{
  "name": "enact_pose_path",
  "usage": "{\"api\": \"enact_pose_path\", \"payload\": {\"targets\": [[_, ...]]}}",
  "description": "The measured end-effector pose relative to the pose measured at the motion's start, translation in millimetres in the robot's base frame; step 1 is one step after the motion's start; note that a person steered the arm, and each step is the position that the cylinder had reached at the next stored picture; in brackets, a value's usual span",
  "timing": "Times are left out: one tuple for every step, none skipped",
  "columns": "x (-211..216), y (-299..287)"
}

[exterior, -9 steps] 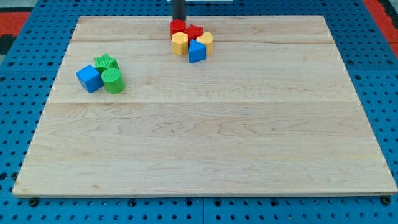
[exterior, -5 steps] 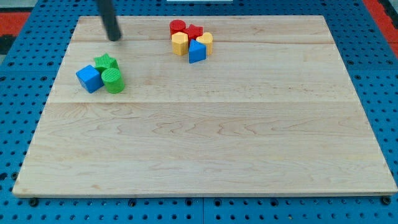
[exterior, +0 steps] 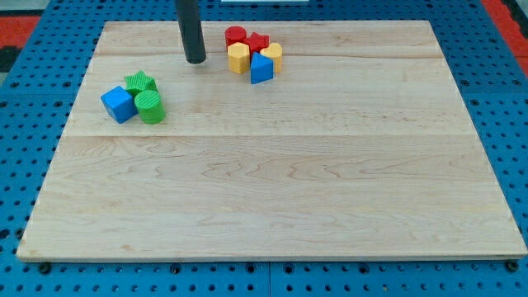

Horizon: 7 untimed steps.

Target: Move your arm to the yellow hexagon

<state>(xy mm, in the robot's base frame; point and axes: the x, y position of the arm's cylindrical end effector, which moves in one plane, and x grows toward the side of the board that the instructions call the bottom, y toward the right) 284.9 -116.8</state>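
The yellow hexagon [exterior: 238,58] stands near the view's top centre, in a tight cluster with a red cylinder [exterior: 236,36], a red star [exterior: 257,41], a yellow heart [exterior: 272,54] and a blue triangle [exterior: 261,68]. My tip [exterior: 195,60] rests on the board just left of the yellow hexagon, about a block's width away and touching nothing. The dark rod rises straight up out of the view's top.
A second cluster lies at the view's left: a blue cube [exterior: 119,104], a green star [exterior: 140,83] and a green cylinder [exterior: 150,107]. The wooden board [exterior: 280,190] sits on a blue pegboard surface.
My tip swung from behind the red cylinder far out to the view's left, then came back right and slightly down, ending just left of the yellow hexagon. No block moved.
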Motion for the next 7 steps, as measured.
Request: {"api": "enact_pose_path", "payload": {"targets": [[0.0,-4.0],[1.4,13.1],[1.7,14.5],[8.6,25.6],[8.6,25.0],[8.1,23.4],[6.8,23.4]]}}
